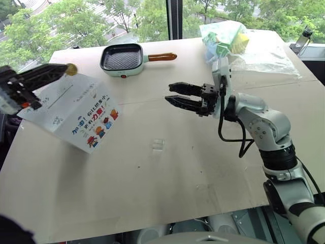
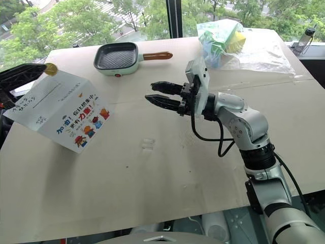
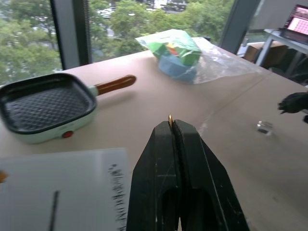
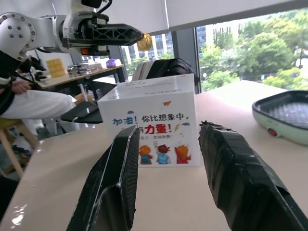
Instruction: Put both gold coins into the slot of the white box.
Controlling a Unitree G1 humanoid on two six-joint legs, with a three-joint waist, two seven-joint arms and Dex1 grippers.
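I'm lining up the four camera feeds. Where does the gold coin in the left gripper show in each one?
Left eye: coin at the left gripper tip, above the white box.
Right eye: coin, upper left, above the box.
Left wrist: thin gold edge between the shut fingertips.
Right wrist: coin above the box.
Shared landmark: the box.

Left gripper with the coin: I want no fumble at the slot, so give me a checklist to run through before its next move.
1. Gold coin pinched at the left gripper fingers' tips: ok.
2. Slot faces up, unobstructed: ok.
3. Coin lined up over the slot: not ok, it sits near the white box far edge.
4. Right gripper clear of the box, fingers open, empty: ok.
5. Second coin: none in view.
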